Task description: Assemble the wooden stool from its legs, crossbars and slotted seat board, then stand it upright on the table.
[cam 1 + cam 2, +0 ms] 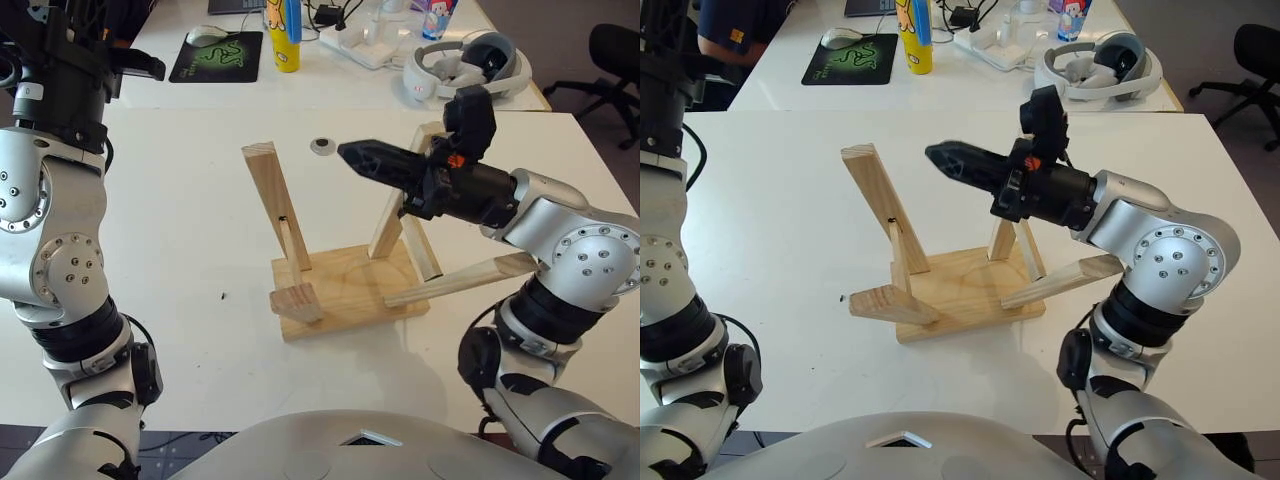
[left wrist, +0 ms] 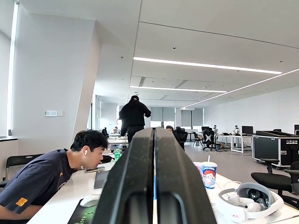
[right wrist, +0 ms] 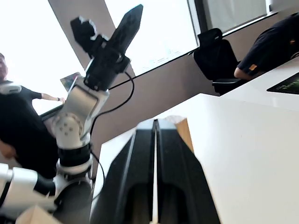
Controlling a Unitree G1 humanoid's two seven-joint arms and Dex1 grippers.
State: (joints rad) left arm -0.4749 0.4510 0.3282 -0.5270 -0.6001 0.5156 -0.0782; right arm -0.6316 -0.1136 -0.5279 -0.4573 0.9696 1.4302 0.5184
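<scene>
The wooden stool lies upside down mid-table, its seat board (image 1: 340, 292) flat. One tall leg (image 1: 274, 203) stands tilted at the left, with another leg, seen nearly end-on, in front of it. Two more legs (image 1: 390, 232) rise at the right, and one of them (image 1: 462, 280) leans out over the board's right edge. My right gripper (image 1: 346, 152) hangs shut and empty above the board, pointing at the tall leg, whose top (image 3: 185, 131) shows just past its fingertips (image 3: 159, 124). My left gripper (image 2: 154, 133) is shut, empty and raised high at the left, also seen as left gripper (image 3: 135, 11).
A small round dark disc (image 1: 322, 146) lies on the table behind the stool. On the desk beyond are a mouse pad (image 1: 216, 56), a yellow bottle (image 1: 285, 35), a power strip (image 1: 360, 42) and a white headset (image 1: 465, 65).
</scene>
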